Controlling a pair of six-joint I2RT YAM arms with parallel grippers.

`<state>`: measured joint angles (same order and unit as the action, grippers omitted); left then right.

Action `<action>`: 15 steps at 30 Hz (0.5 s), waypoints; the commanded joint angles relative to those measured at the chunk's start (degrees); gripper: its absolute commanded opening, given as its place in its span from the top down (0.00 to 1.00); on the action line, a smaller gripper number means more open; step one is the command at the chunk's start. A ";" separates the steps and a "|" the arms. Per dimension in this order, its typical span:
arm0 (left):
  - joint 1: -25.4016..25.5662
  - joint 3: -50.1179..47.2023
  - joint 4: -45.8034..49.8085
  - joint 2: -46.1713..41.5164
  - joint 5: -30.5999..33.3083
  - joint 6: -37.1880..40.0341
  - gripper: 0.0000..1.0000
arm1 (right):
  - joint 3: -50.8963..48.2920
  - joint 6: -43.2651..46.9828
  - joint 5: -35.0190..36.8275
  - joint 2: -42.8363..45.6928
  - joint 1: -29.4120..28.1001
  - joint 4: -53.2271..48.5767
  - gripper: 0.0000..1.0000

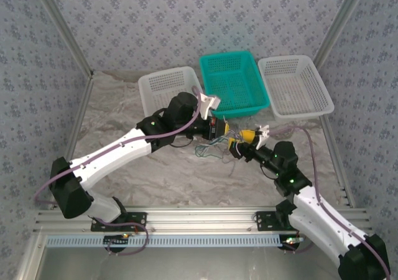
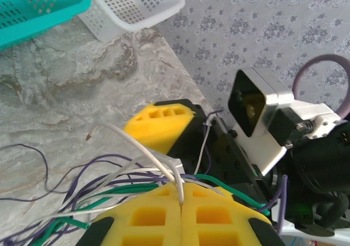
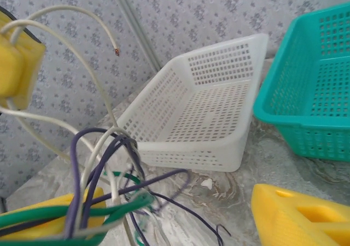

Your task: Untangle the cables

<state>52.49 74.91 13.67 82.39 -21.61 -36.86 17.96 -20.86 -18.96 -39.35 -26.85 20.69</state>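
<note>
Just in front of the teal perforated plastic basket [image 1: 233, 84], on its near side, a tangle of hair-thin green, purple and white cables [image 1: 210, 146] is bunched high over the grey marble-patterned table [image 1: 155, 174], with some purple strands trailing on the surface. Two white perforated plastic baskets [image 1: 166, 86] stand against the teal basket, one on each side of it. The left tool [image 1: 222, 130] hangs close to the teal basket's near rim. In the left wrist view its yellow fingers are pressed together, with a white cable [image 2: 174, 172] pinched in the seam between them and arching away to a bare copper tip. The right tool [image 1: 240, 140] sits just beside the left one, slightly farther from the teal basket. In the right wrist view its yellow fingers [image 3: 301, 216] stand wide apart, closed on nothing, and green and purple cables are draped loosely over the finger farther from the teal basket. More loops hang between the two tools.
</note>
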 commanded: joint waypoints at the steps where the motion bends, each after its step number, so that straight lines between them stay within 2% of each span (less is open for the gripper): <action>1: -0.19 -0.04 -1.99 -1.14 -3.26 1.25 1.00 | 2.44 1.67 -3.65 -1.85 0.40 4.09 0.29; 2: -0.19 -0.03 -2.11 -1.03 -3.90 1.42 1.00 | 2.66 1.53 -3.87 -2.50 0.39 5.35 0.32; 7: -0.17 -0.60 -3.43 -0.66 -6.08 1.60 1.00 | 4.40 1.47 -5.38 -5.68 0.73 7.34 0.71; 10: -0.19 -0.94 -2.79 -1.14 -4.42 2.09 1.00 | 4.69 0.79 -6.11 -6.25 1.18 7.44 0.89; 11: -0.26 -1.23 -2.41 -1.49 -3.28 2.46 1.00 | 4.55 0.51 -5.56 -6.05 1.42 7.31 0.99; 13: -0.58 -1.76 -0.94 -2.43 -0.31 2.67 1.00 | 4.17 -0.19 -2.13 -5.01 1.68 5.40 1.00; 15: -1.25 -2.97 0.07 -3.84 2.66 2.60 0.98 | 4.45 -1.25 4.82 -3.47 1.95 -0.46 1.00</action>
<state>52.18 73.12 13.17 81.69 -22.85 -35.53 20.73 -20.53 -20.99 -44.91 -25.54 24.36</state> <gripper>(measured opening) 0.041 0.096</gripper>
